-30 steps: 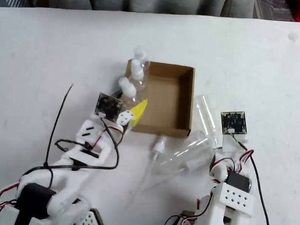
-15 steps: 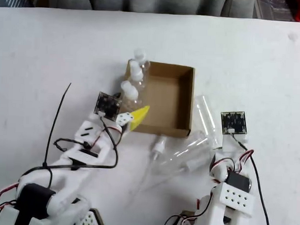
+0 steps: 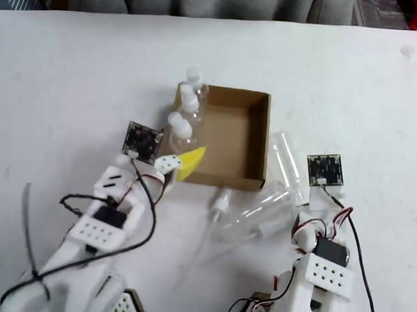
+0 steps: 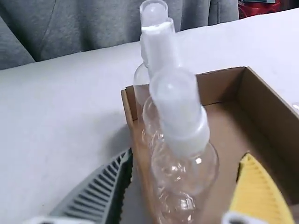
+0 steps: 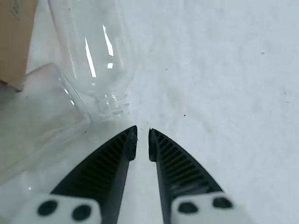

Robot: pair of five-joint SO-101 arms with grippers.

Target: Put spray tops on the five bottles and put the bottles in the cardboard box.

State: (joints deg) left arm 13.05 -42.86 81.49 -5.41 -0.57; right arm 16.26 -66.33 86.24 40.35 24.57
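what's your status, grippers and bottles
Left gripper open by the cardboard box, near left corner. Right gripper slightly open, empty. Three capped bottles at its left wall; two uncapped bottles and two spray tops on the table. Nothing in the way.

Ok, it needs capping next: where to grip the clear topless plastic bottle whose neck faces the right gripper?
Probably across the body of the clear bottle, from above: it lies flat on the white table, and that leaves the threaded neck free for capping.
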